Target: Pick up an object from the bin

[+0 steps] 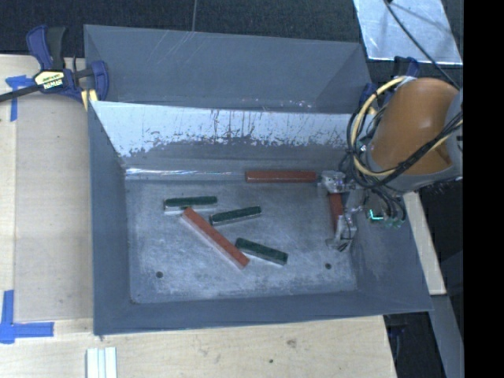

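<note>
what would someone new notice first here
Likely the arm's orange cover at the right, with the gripper down by the bin's right wall, next to a short red-brown piece. Then the sticks on the floor: a long red-brown stick along the back wall, and a slanted red-brown stick left of centre among three dark green sticks.

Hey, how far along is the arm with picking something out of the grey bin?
Reaching looks done: the claw sits low at the right end of the grey metal bin. In hand: it is at a short reddish-brown stick, but a grasp isn't clear. Left: securing and lifting it. Nothing is raised yet, and the long reddish-brown stick by the back wall lies untouched.
</note>
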Robot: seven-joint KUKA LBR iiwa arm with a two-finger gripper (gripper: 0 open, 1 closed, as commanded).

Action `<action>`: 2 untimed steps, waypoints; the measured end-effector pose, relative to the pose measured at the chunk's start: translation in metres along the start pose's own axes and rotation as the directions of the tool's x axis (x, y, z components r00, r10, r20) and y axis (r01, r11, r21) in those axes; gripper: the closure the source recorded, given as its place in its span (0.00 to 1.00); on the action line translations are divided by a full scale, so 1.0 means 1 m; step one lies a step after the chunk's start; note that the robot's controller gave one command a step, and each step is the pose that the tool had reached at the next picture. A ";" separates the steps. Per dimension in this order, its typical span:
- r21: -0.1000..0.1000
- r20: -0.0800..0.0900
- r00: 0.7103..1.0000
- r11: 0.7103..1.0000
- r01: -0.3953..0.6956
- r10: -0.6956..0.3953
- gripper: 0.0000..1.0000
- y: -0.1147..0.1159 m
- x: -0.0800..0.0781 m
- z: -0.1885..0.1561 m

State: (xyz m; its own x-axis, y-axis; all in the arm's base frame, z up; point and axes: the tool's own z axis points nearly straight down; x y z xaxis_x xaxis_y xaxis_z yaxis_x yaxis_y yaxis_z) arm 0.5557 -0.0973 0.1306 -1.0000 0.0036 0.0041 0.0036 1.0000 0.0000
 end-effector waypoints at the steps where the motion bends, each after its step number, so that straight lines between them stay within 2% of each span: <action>1: -0.003 0.002 0.999 0.999 0.038 -0.038 0.00 0.069 -0.015 0.062; 2: -0.002 0.001 0.998 0.998 0.067 -0.067 0.00 0.131 0.044 0.059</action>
State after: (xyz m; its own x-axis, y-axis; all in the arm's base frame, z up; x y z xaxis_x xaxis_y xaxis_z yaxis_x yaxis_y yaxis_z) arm 0.5124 0.0341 0.0714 -0.9980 -0.0632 0.0035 -0.0632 0.9980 0.0028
